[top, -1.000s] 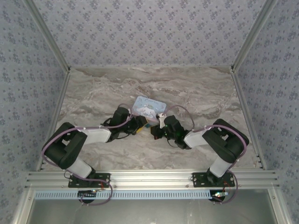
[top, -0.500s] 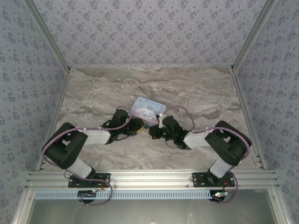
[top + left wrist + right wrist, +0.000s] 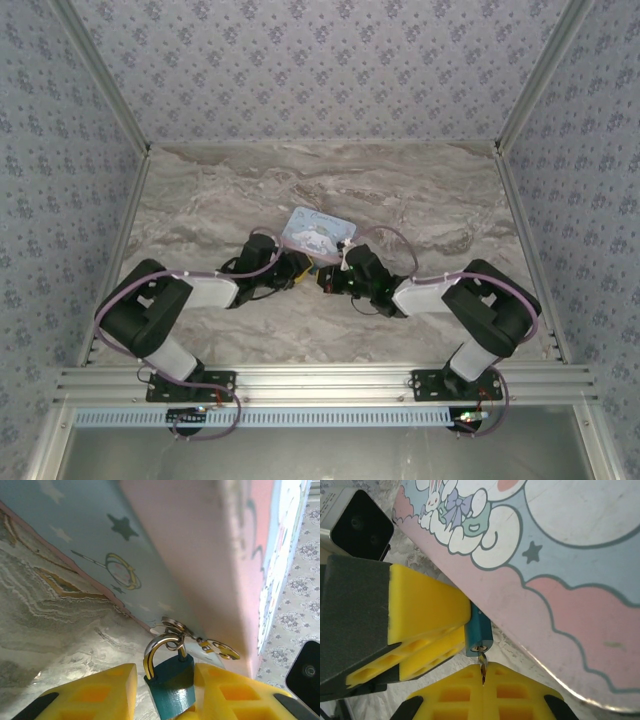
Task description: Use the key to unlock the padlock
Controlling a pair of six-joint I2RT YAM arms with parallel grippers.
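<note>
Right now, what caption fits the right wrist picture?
Right gripper holds the key at the blue padlock between the left gripper's fingers.

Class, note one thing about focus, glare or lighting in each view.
Left wrist: the tin looms soft, its right edge washed out; the padlock shackle glints. Right wrist: the tin's print is crisp. Top external: even light, no glare.

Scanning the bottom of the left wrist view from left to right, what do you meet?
yellow pincer finger → blue padlock → other yellow pincer finger → black camera housing at the right edge.
</note>
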